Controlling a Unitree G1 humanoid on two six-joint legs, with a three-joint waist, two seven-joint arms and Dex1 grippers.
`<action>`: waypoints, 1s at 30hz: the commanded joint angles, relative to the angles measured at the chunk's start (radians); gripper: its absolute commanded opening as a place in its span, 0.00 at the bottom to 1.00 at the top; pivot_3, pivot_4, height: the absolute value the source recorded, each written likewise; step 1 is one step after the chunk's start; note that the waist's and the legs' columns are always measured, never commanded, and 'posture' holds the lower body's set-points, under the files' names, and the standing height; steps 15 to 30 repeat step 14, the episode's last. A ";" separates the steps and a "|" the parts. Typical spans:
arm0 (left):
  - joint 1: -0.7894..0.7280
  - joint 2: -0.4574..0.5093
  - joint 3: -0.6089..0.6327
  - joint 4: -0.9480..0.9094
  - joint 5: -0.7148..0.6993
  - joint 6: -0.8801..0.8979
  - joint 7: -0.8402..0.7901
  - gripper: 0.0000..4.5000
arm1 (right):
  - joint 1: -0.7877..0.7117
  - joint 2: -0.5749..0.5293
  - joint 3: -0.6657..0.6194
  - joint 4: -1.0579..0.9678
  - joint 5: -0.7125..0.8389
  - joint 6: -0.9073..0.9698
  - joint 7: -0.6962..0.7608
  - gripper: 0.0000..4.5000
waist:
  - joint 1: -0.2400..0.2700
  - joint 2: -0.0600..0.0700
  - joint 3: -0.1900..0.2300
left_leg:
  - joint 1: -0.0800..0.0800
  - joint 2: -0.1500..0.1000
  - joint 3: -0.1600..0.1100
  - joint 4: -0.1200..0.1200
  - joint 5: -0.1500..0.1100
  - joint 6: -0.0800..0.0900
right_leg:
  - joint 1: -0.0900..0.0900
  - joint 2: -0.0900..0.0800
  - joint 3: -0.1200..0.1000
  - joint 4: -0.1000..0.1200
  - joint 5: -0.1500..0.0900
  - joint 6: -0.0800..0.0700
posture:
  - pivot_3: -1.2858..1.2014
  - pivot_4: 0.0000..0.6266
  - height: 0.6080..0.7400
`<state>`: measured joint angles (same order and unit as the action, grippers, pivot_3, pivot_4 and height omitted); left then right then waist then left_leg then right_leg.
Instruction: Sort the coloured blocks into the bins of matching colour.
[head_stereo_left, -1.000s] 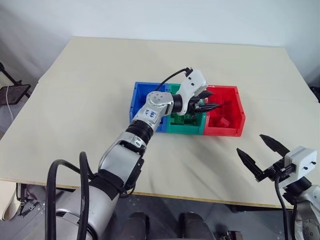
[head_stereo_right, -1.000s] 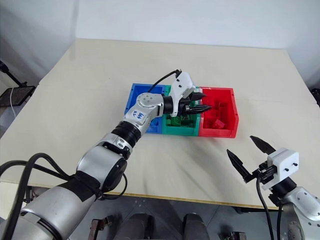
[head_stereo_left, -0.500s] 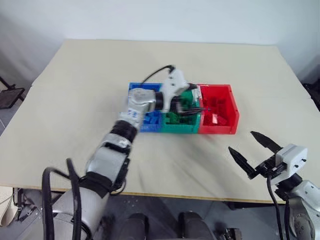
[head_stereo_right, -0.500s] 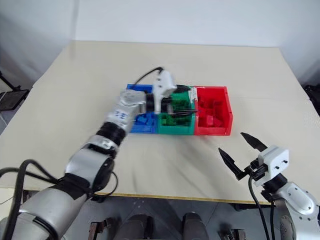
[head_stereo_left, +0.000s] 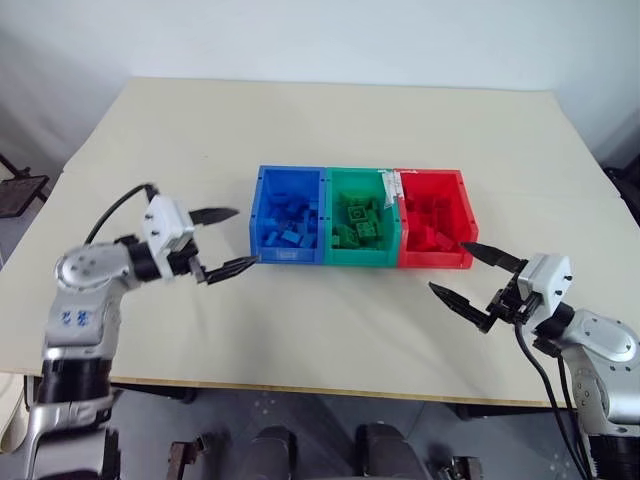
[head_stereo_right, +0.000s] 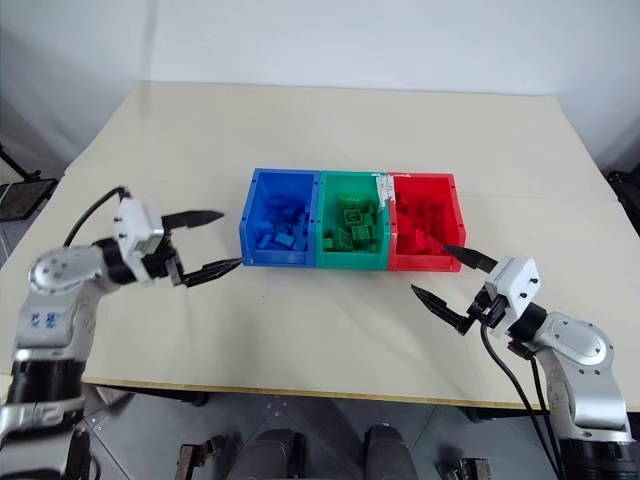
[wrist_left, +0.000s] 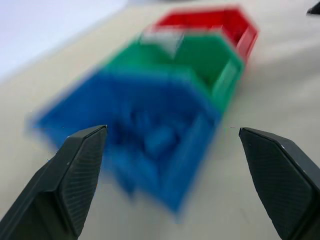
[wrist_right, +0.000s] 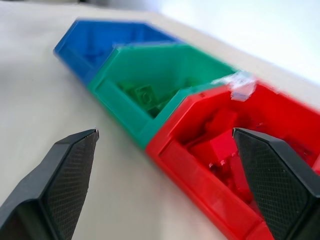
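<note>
Bins: three, joined in one row near the middle of the surface (head_stereo_left: 200, 140), somewhat closer to its near edge than to its far edge. From the robot's left to right stand the blue bin (head_stereo_left: 262, 210), the green bin (head_stereo_left: 336, 218) and the red bin (head_stereo_left: 462, 215). A white label strip (head_stereo_left: 389, 183) sits on the far rim where green meets red.

Coloured blocks: each bin holds a heap of its own colour, namely blue blocks (head_stereo_left: 288, 222), green blocks (head_stereo_left: 358, 222) and red blocks (head_stereo_left: 428, 222). The heaps overlap too much for an exact count; several in each.

Grippers: two. The left gripper (head_stereo_left: 226, 240) hangs over the surface just beside the blue bin's left wall, fingers spread wide, holding nothing. The right gripper (head_stereo_left: 468, 276) hangs near the front right corner of the red bin, fingers likewise spread wide and empty.

Surface: pale beige, matt, rectangular. A pale wall (head_stereo_left: 320, 40) runs behind its far edge. Dark equipment (head_stereo_left: 18, 192) stands on the floor off the left edge.
</note>
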<state>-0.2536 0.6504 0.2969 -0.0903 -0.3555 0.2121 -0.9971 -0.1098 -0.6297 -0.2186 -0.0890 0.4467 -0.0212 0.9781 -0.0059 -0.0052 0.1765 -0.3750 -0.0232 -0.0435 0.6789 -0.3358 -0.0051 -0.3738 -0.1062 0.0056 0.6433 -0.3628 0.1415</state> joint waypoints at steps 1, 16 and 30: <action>0.143 0.018 0.119 -0.175 -0.067 0.068 0.068 1.00 | -0.064 -0.021 0.022 0.051 -0.009 -0.022 0.049 1.00 | 0.001 0.000 0.000 | 0.000 0.000 0.000 0.000 0.000 0.000 | 0.000 -0.001 0.000 0.000 0.000 0.000 | 0.52 0.24 1.00; 0.236 -0.042 0.028 -0.252 -0.014 0.040 0.225 1.00 | -0.137 -0.004 0.052 0.103 -0.045 0.002 0.025 1.00 | 0.008 0.000 0.000 | 0.000 -0.002 -0.002 -0.001 0.000 0.000 | 0.001 -0.003 -0.002 0.000 0.000 -0.001 | 0.52 0.24 1.00; 0.236 -0.042 0.028 -0.252 -0.014 0.040 0.225 1.00 | -0.137 -0.004 0.052 0.103 -0.045 0.002 0.025 1.00 | 0.008 0.000 0.000 | 0.000 -0.002 -0.002 -0.001 0.000 0.000 | 0.001 -0.003 -0.002 0.000 0.000 -0.001 | 0.52 0.24 1.00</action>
